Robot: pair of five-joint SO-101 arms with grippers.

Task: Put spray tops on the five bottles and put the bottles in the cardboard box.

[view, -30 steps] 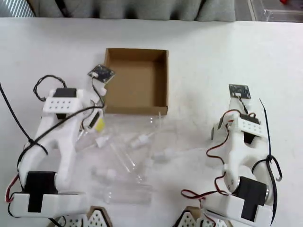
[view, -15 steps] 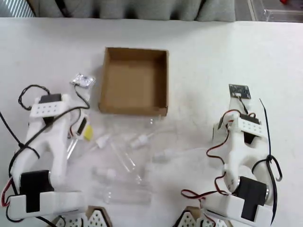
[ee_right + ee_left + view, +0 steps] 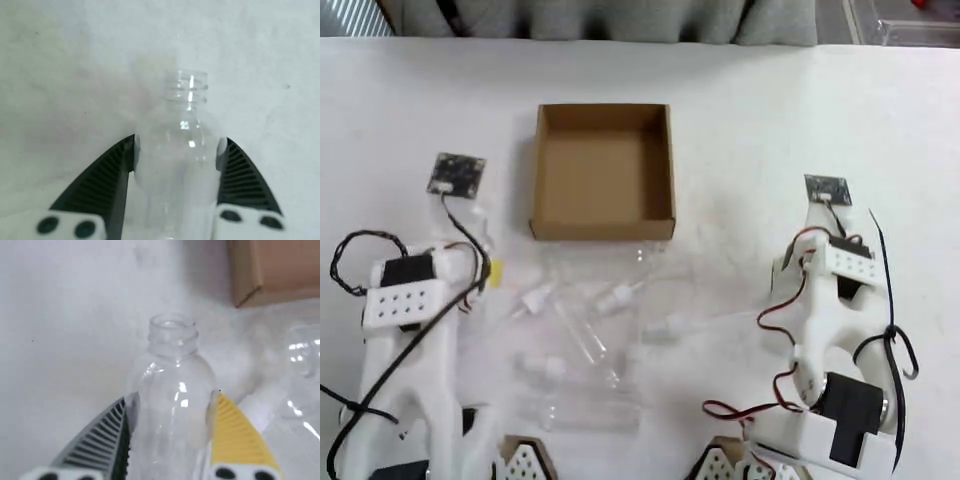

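Bench point(image 3: 770, 110): white, matte, faintly mottled in the close wrist views. It runs out of frame at the left and right. A grey fabric point(image 3: 620, 18) hangs in soft vertical folds along the far edge. Far left corner: a slatted panel point(image 3: 348, 14), striped light and dark. Far right corner: a clear plastic box point(image 3: 905, 22), with something red inside, too small to identify. Lighting even; shadows faint and soft-edged.

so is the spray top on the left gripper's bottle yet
Off: the bottle in the left gripper shows a bare open neck.
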